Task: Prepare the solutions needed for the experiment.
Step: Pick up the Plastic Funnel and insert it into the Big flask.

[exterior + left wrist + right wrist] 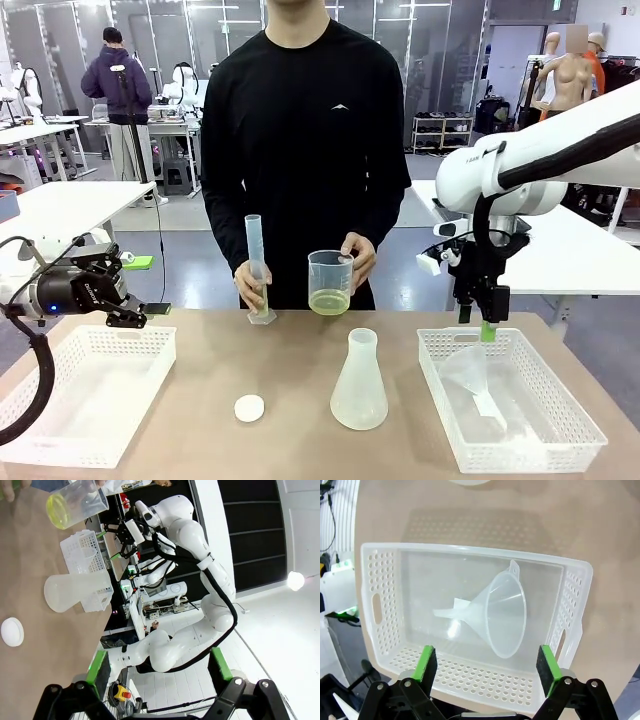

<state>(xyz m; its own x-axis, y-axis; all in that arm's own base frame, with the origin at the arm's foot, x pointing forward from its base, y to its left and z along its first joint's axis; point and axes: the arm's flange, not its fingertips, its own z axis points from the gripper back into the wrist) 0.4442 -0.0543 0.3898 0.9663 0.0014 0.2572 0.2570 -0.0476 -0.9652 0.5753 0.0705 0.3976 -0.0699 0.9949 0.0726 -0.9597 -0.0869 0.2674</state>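
Left jaws and right jaws both spread wide, with the funnel point(500, 615) just below the right pair. Solutions point(329, 301) lie level in the upright beaker point(330, 268) — well off from both.

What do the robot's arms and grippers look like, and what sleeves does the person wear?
The right arm is white and rounded, with a black cable running along it. The left gripper and right gripper are black, two-fingered, with green pads. The person's sleeves are long and black.

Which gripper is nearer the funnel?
Right. The right gripper hangs open just above the funnel lying in the right basket; the left gripper sits across the table, by the left basket.
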